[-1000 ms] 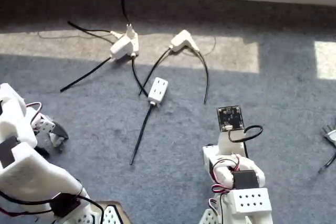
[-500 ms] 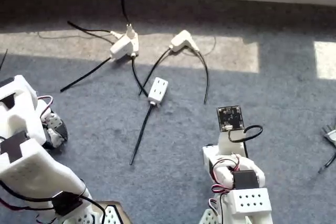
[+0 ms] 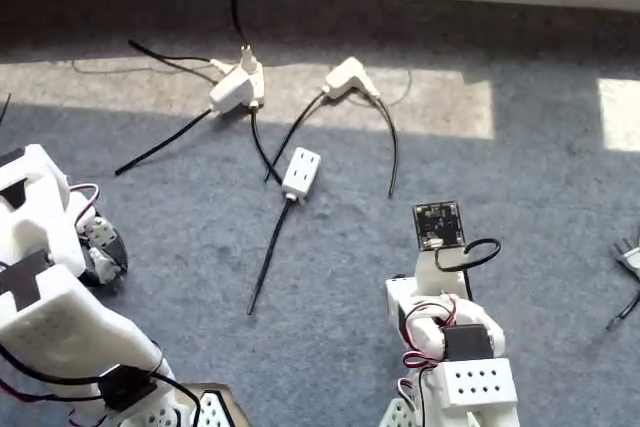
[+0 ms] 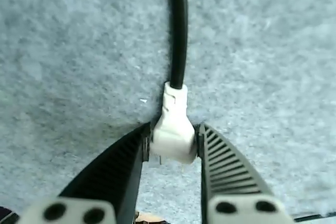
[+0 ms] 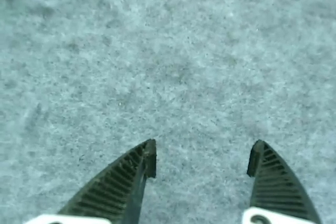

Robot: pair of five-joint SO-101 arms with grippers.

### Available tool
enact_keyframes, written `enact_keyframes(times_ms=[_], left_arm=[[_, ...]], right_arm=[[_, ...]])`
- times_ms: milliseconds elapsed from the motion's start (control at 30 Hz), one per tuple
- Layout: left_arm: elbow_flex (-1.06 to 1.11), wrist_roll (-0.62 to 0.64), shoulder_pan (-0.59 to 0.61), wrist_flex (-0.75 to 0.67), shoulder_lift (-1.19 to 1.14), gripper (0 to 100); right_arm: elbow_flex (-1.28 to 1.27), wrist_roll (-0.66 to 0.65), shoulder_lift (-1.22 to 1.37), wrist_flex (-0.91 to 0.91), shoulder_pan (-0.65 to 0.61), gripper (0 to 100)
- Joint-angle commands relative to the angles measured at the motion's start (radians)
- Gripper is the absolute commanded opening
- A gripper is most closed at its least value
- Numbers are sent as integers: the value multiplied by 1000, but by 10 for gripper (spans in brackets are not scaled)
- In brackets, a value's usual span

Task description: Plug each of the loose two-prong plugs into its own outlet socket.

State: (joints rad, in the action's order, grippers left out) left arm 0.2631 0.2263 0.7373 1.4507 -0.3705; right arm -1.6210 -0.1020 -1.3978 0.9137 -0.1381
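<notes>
Two-prong plug [image 4: 173, 128] in the pinch of the left hand [image 4: 174, 140], right hand [image 5: 203, 148] spread wide over grey carpet [image 5: 157, 51]

no legible text, no readable labels, numbers or signs

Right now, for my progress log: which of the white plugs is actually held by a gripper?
The plug on the black cord, clamped in the left gripper; the angled plug lies loose on the carpet.
</notes>
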Motion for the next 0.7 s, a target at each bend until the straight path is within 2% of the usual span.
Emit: enact_keyframes(times_ms=[0,133,300,400,567,667], left_arm=[[-8,-8,96,18,1,7],[-67,-98,134,60,1,7],[-168,-118,168,97,-1,7],[-228,-120,91,147,1,7],[-326,-121,-105,230,1,7],[-352,-192,-203,230,-8,7]], right_arm=[[-2,-17,-4,-15,-7,278],[-2,-17,-4,-15,-7,278],[-2,-17,-4,-15,-7,278],[-2,-17,-4,-15,-7,278],[-2,-17,-4,-15,-7,278],[-12,-17,-4,-15,-7,278]])
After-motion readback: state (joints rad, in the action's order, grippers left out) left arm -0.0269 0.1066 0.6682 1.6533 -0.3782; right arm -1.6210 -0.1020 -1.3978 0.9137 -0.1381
